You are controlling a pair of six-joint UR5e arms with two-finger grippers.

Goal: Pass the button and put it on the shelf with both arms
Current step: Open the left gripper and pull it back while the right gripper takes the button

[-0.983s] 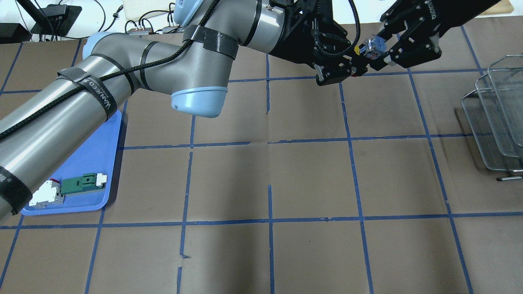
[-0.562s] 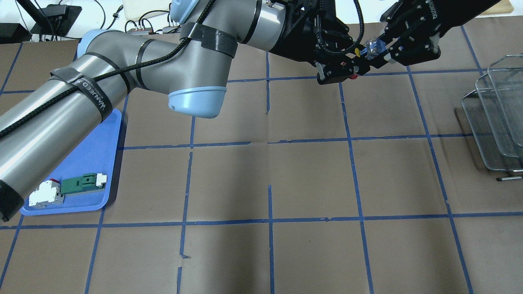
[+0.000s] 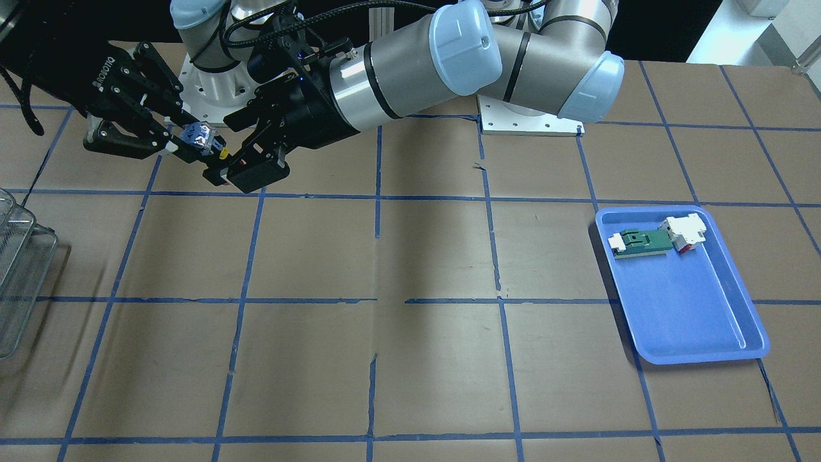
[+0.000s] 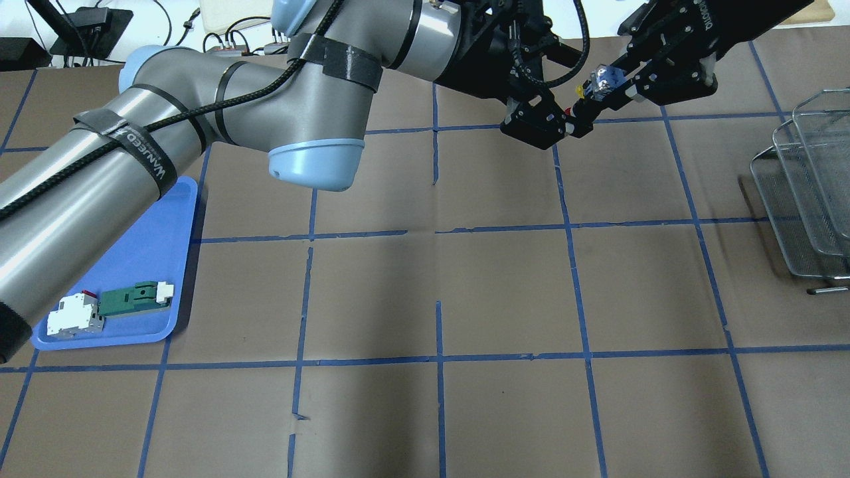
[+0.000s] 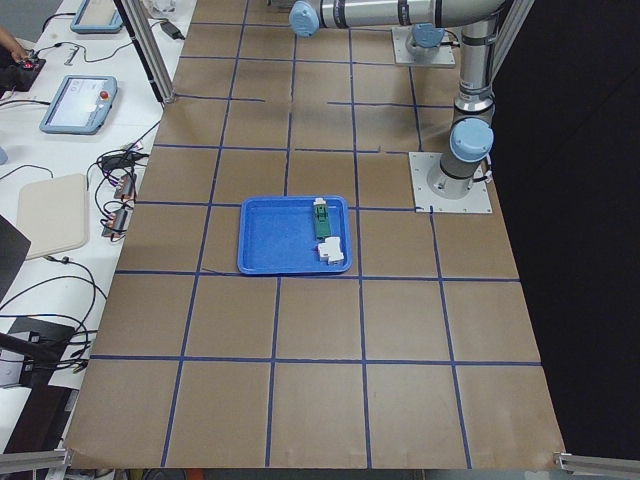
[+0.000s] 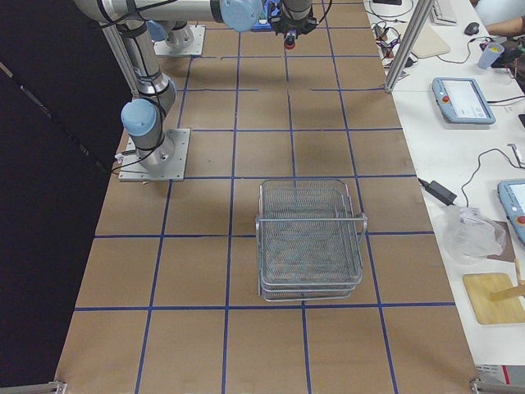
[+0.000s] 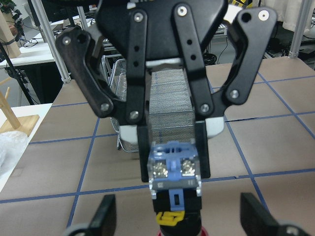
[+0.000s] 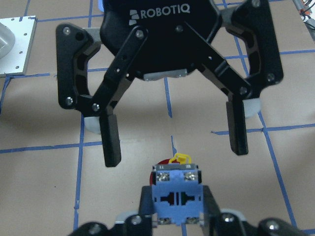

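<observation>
Roughly halfway, judging by the grips: pass all but done, placing not yet begun.

At the right end effector point(image 7: 173, 164): closed firmly on the clear blue block of the button point(image 8: 176, 196), up in the air above the far side of the table point(image 4: 505, 292), toward the robot's right.

At the left end effector point(image 8: 174, 155): spread wide and gripping nothing, with its fingers point(image 8: 110, 142) well out to either side of the red cap and touching no part of it.

Left to do, as a guess: backing the left arm clear, carrying across to the wire shelf point(image 6: 310, 238), well apart from here, then setting down on one of its tiers.

As to pointing: red cap toward the left end effector, blue block toward the right one, yellow bit just behind the cap. Long axis along the line between the two end effectors, seemingly slanting steeply down toward the red cap. Exact tilt impossible to tell.
</observation>
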